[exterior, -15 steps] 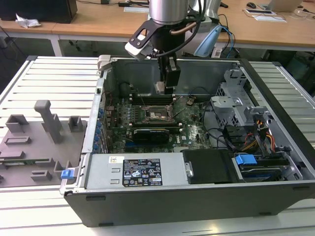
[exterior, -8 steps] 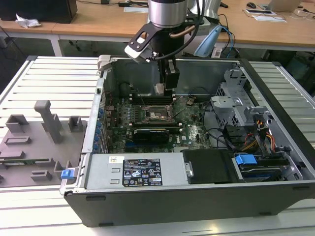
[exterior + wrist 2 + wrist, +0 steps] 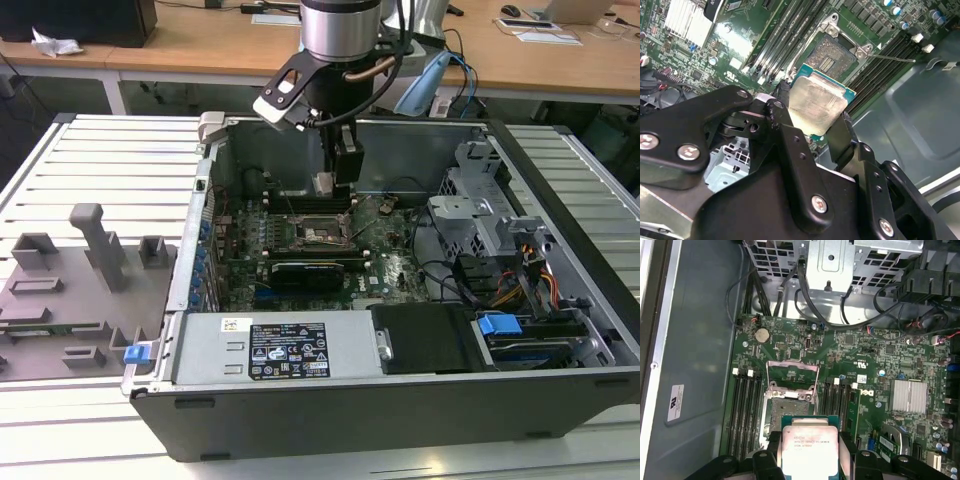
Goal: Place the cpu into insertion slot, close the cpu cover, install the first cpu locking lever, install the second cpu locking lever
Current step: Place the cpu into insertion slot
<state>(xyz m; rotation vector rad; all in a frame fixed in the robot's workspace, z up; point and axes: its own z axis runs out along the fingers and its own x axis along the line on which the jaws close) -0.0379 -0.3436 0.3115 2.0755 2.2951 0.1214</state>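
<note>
My gripper [image 3: 325,188] hangs inside the open computer case, shut on the cpu [image 3: 324,183], a small square chip with a pale metal top. In both wrist views the cpu [image 3: 809,449] [image 3: 816,102] sits between the black fingers [image 3: 774,452] [image 3: 841,134], held by two opposite edges. The insertion slot [image 3: 790,407] [image 3: 832,54] [image 3: 322,233] lies open on the green motherboard, just below and ahead of the chip, which is in the air and apart from it. The cpu cover [image 3: 792,371] stands swung up off the slot. A thin locking lever [image 3: 892,59] sticks out beside the slot.
Memory slots [image 3: 745,407] flank the socket on both sides. A black graphics card [image 3: 305,272] lies in front of it, a power supply [image 3: 270,345] along the case front, a drive cage [image 3: 480,205] with cables on the exterior view's right. A grey fixture board [image 3: 70,290] lies outside the case.
</note>
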